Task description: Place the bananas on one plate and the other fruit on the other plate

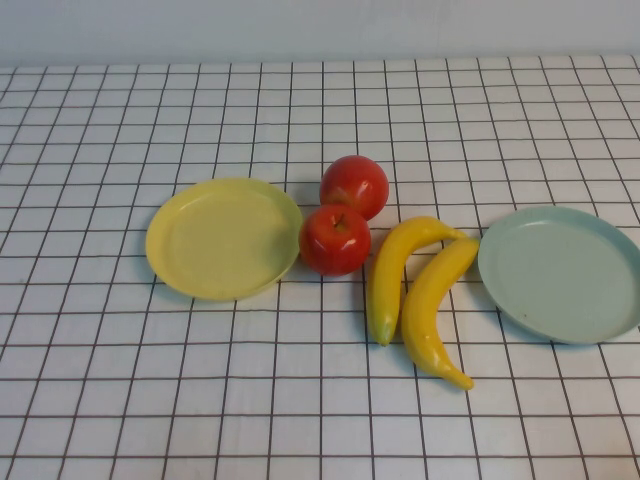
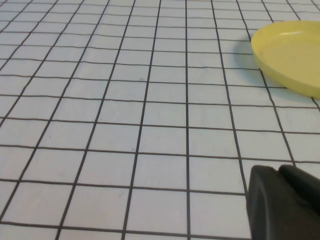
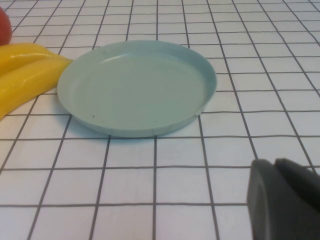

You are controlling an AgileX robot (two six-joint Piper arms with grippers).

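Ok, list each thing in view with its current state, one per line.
Yellow plate: empty, flat on the table.
Teal plate: empty, flat on the table.
Apples: two, on the table, touching, beside the yellow plate.
Bananas: two, side by side on the table.
Left hand: parked near the yellow plate.
Right hand: parked near the teal plate.

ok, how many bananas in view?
2. Both lie side by side on the table: left banana beside the front apple, right banana nearest the teal plate. None hidden.
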